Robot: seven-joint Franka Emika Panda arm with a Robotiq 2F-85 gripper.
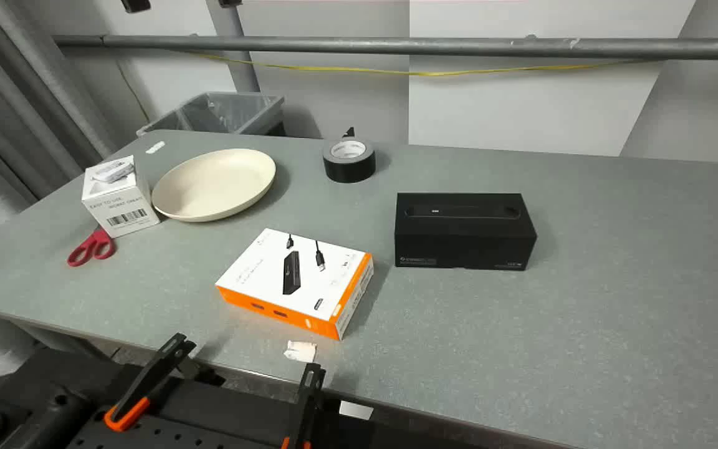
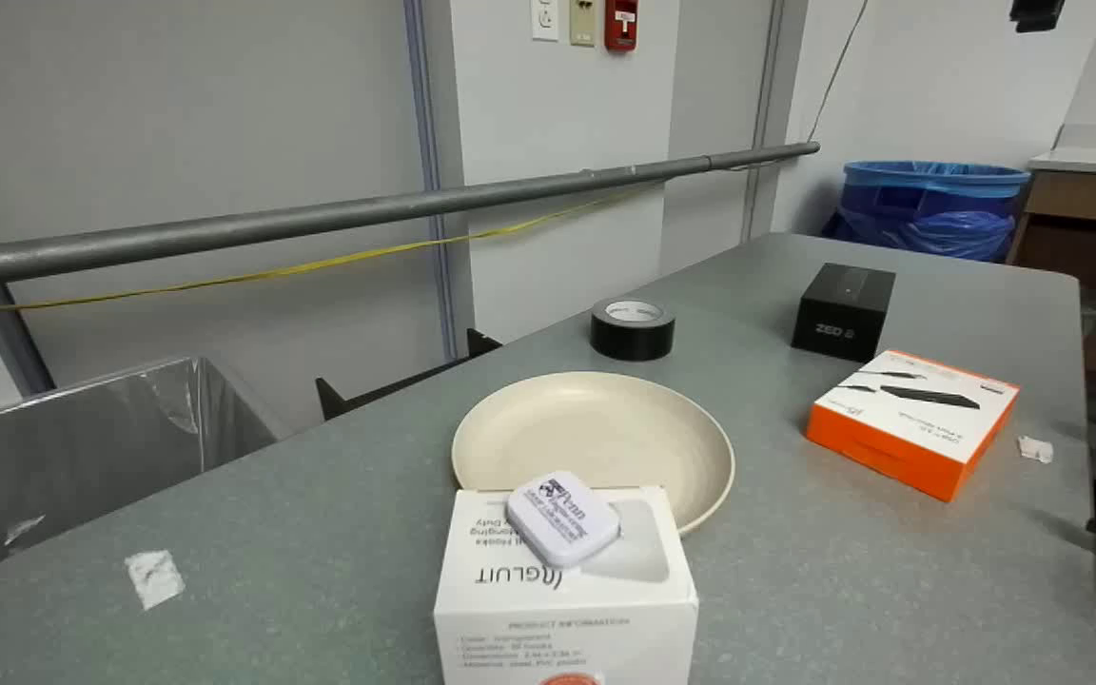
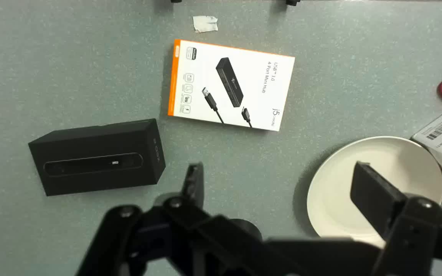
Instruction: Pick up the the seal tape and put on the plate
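Observation:
The seal tape (image 1: 349, 169) is a black round roll with a lighter centre, lying flat near the table's far edge. It also shows in an exterior view (image 2: 633, 337), beyond the plate. In the wrist view only a dark rounded part of it (image 3: 248, 227) shows; the gripper's linkage hides the rest. The beige plate (image 1: 215, 185) is empty, near a white box; it also shows in the wrist view (image 3: 330, 199). My gripper (image 3: 277, 168) is open and empty above the table, its right finger overlapping the plate in view. Dark tips at the top edge of an exterior view look like its fingertips.
A black box (image 1: 465, 231) and a white-orange hub box (image 1: 296, 280) stand on the table. A white box (image 2: 562, 609) with a small tin (image 2: 564, 518) on top stands beside the plate. Red scissors (image 1: 92, 247) lie near it. Clamps (image 1: 153, 377) rise at the table's edge.

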